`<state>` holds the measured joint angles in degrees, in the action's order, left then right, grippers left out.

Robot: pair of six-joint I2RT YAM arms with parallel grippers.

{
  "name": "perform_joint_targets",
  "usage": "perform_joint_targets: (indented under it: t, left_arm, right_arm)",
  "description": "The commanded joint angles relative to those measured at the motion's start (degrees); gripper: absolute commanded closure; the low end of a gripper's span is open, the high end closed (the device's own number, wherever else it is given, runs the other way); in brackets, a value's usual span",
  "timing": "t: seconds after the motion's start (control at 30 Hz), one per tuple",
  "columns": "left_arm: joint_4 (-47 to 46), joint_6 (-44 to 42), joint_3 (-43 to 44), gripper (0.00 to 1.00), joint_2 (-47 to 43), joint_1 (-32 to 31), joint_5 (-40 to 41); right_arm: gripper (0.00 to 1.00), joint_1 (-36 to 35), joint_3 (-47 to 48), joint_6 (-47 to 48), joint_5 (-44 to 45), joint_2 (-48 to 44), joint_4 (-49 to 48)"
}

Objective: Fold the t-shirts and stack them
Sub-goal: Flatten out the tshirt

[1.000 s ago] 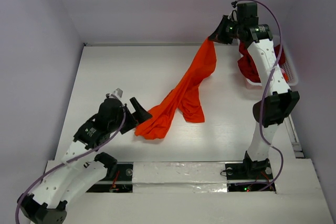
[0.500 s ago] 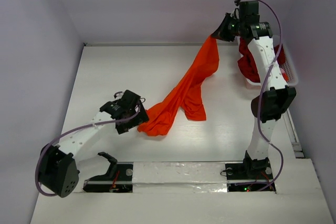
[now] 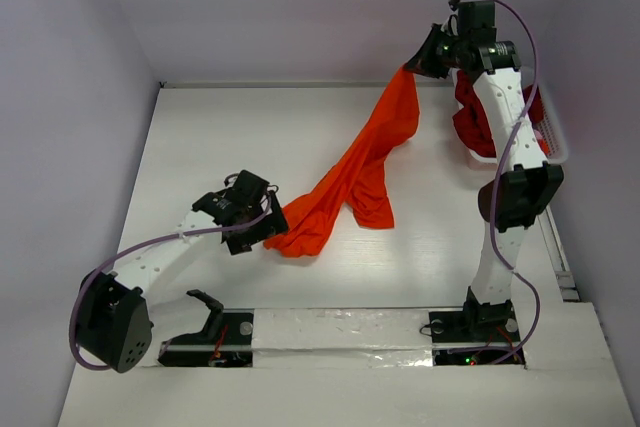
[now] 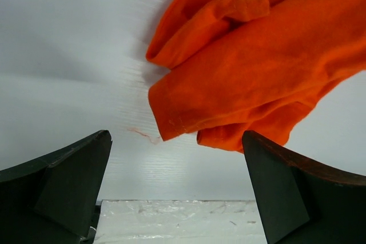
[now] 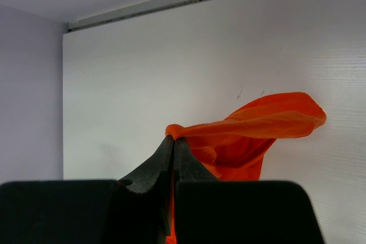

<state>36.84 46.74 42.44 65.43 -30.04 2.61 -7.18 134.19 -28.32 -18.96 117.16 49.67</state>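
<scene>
A bright orange t-shirt hangs stretched in a long band from the back right down to the table's middle. My right gripper is shut on its top end, raised above the table's far edge; in the right wrist view the jaws pinch a fold of the orange cloth. The shirt's lower end is bunched on the table. My left gripper is low, right beside that bunch, and open. In the left wrist view the orange hem lies just ahead of the wide-spread gripper, with nothing between the fingers. Dark red t-shirts sit crumpled in the basket.
A white lattice basket stands at the right edge behind my right arm. A grey wall runs along the table's back and sides. A taped strip crosses the near edge between the arm bases.
My left arm has swung down and forward, bringing its open gripper low to the shirt's lower end. The right gripper has moved the shirt's top slightly to the right.
</scene>
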Motion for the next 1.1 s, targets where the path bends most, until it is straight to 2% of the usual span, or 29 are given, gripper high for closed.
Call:
perform_joint_targets:
  t: [0.0,0.13,0.23,0.33,0.5,0.63,1.0,1.07]
  left_arm:
    - [-0.8,-1.7,0.5,0.01,-0.4,-0.2,-4.4]
    - [-3.1,-1.6,-1.4,0.02,-0.4,-0.2,-11.1]
    - [-2.7,-2.6,-1.3,0.02,-0.3,-0.2,-13.2]
    - [-1.4,-4.1,-1.8,0.07,0.0,-0.2,-15.4]
    - [3.3,-3.5,-1.1,0.15,-2.1,-0.2,-8.5]
    - [4.4,-1.5,-0.2,0.16,-2.4,-0.2,-4.3]
    - [-1.4,-1.7,-1.5,0.27,0.0,-0.2,-3.1]
    - [-2.5,-1.8,-2.1,0.32,1.2,-0.2,-3.1]
  right_arm:
    - [1.00,0.2,2.9,-0.1,-1.0,0.4,-1.6]
    - [1.00,0.8,3.0,-0.1,-0.8,0.6,-1.5]
    - [1.00,0.8,2.9,0.0,-1.0,0.7,-1.5]
    - [1.00,0.8,2.8,0.0,-1.0,0.8,-1.4]
    - [1.00,0.8,2.9,0.0,-1.3,0.7,-1.5]
    - [1.00,0.8,2.9,0.0,-1.5,0.7,-1.5]
    - [1.00,0.8,2.2,0.2,-1.7,0.1,-1.6]
    - [1.00,0.8,2.1,0.1,-1.8,0.1,-1.7]
